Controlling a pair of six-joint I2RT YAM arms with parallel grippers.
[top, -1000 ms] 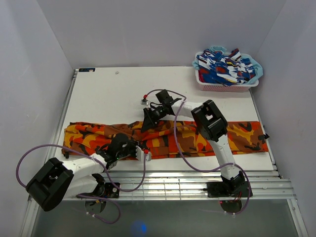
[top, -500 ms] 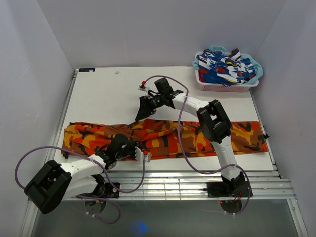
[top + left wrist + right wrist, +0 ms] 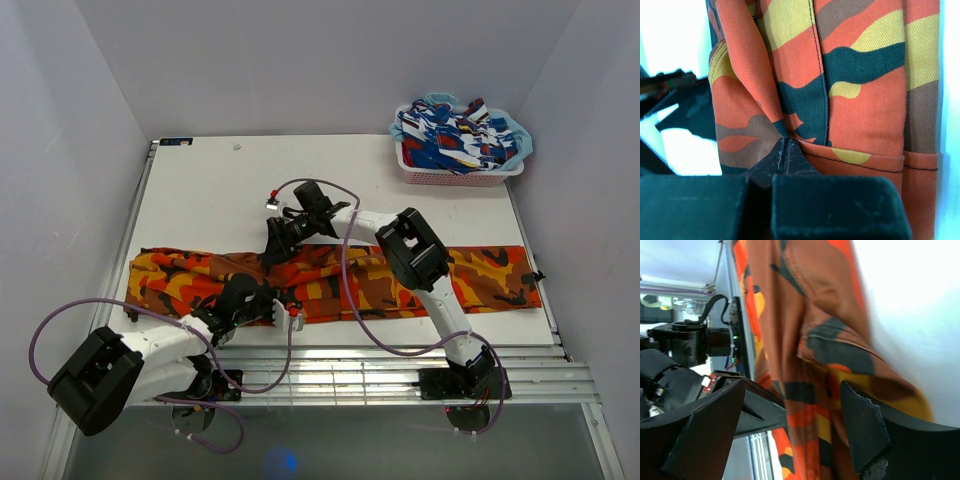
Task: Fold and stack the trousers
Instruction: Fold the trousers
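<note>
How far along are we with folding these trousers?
Early. Done: the trousers lie in one long strip across the table, with no crosswise fold yet. In hand: the left hand is pinched shut on the middle of their width, and the right hand is open over the far edge. Left: folding them short, then stacking.

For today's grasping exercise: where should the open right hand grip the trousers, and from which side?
Probably the raised far edge of the trousers, midway along, from the far side at a low slant: the cloth humps up there, opposite the left hand pinching the middle of their width.
</note>
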